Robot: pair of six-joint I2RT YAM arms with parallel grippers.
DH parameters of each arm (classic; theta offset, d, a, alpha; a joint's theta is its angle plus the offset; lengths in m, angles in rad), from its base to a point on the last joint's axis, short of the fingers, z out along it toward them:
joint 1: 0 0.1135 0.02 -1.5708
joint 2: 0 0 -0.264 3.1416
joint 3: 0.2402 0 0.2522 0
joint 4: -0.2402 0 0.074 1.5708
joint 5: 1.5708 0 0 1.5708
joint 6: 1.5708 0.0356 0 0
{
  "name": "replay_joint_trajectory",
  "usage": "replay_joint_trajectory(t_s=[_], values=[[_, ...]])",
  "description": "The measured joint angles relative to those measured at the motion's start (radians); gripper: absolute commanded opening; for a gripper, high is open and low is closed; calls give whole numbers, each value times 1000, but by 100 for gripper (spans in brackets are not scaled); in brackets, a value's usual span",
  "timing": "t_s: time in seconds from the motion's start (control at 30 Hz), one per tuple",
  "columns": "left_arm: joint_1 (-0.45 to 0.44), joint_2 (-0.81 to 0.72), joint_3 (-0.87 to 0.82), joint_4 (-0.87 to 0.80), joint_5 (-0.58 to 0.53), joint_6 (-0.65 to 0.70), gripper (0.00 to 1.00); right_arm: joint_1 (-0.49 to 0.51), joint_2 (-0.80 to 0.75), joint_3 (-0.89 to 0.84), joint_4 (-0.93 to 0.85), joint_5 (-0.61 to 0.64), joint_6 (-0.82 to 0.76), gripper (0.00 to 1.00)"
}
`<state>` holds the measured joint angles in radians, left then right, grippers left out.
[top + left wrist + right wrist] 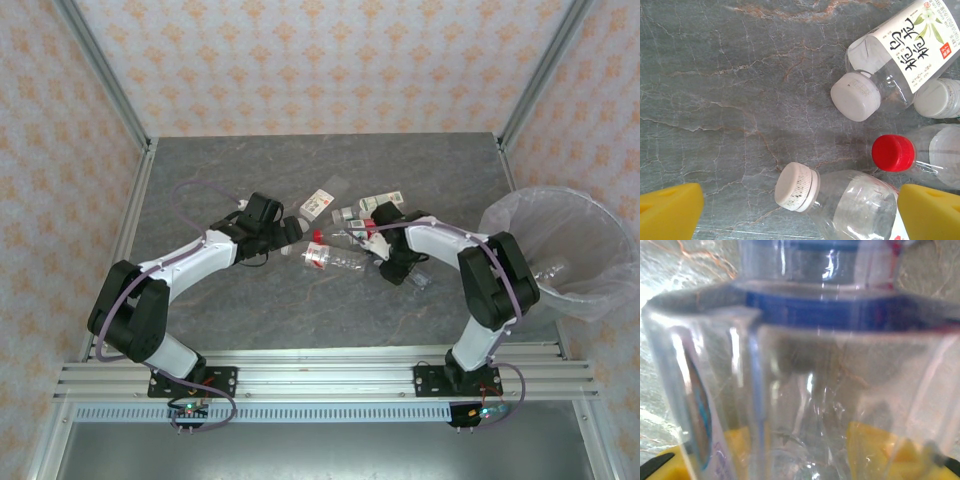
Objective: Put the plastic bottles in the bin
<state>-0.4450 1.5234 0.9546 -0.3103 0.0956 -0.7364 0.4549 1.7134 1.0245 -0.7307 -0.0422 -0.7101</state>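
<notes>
- Tabletop [250, 300]: most of the job is still lying here. A cluster of plastic bottles [345, 235] rests on its sides between the two hands, and I see none upright.
- Bin [600, 215]: it stands well off to the right of the right hand. Its bag holds at least one clear binned bottle [550, 272], so I judge the task begun but far from finished.
- Right hand [807, 447]: a big clear bottle [805, 365] sits right up against it, and yellow fingers [875, 440] show through the plastic. I cannot tell whether they are clamped on it or which way it points.
- Left hand [800, 200]: it is spread wide and grips nothing. A white-capped bottle [850, 205] lies between its fingers, the body close to the right finger. Its long axis runs diagonally, and the cap [796, 186] points ahead and toward the left finger.
- Labelled bottle [905, 50]: it lies ahead and to the right of the left hand, with its white cap turned back toward the hand.
- Red-capped bottle [920, 155]: it lies just ahead of the right finger, crosswise, with its cap pointing left.
</notes>
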Motion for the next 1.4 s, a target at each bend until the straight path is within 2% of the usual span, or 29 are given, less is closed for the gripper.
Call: replay_joint_trajectory(t_s=[0.47,0.67,1.4], values=[[0,0,0,0,0,0,100,0,-198,-99,22,13,90,37],[0,0,0,0,0,0,100,0,-234,-123,44,18,108,36],[0,4,0,1,0,-1,100,0,-550,-280,325,12,188,32]])
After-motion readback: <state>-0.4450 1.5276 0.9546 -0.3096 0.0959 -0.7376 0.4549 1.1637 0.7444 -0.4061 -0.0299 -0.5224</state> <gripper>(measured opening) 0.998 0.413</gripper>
